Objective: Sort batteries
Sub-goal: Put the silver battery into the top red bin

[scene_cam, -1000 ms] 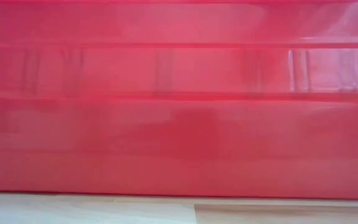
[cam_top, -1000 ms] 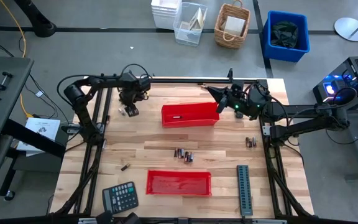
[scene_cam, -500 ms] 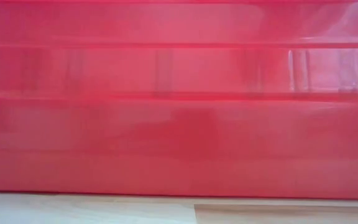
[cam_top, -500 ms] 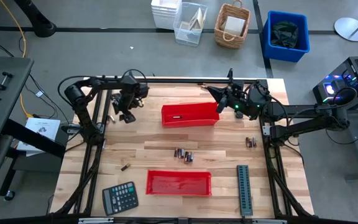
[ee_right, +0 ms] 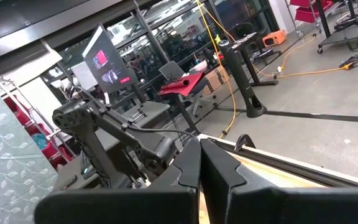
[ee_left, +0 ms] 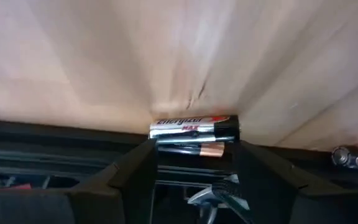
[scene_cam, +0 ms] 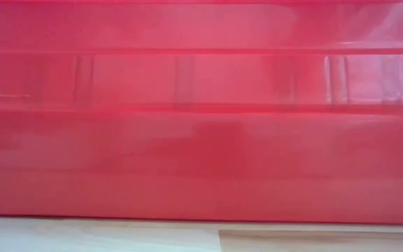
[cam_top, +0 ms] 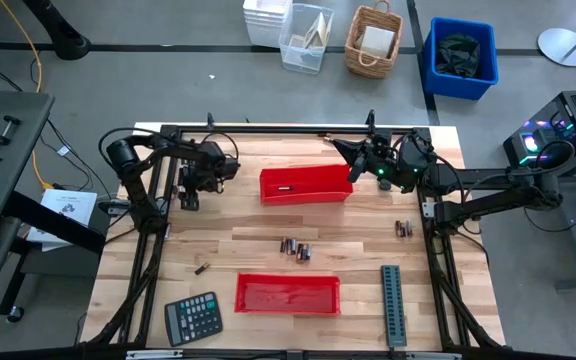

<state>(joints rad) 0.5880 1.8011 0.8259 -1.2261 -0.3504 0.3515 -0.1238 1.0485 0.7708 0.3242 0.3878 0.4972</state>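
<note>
Left wrist view: left end effector (ee_left: 194,163) has a battery (ee_left: 194,127) between its fingers.

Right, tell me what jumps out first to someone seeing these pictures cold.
The two red trays on the wooden table: the far red tray mid-table between the two grippers, and the near red tray at the front edge, filling the whole low view. Next, the left gripper at the table's far left, open around two batteries. A loose cluster of batteries lies between the trays; the right gripper hangs shut by the far tray's right end.
</note>
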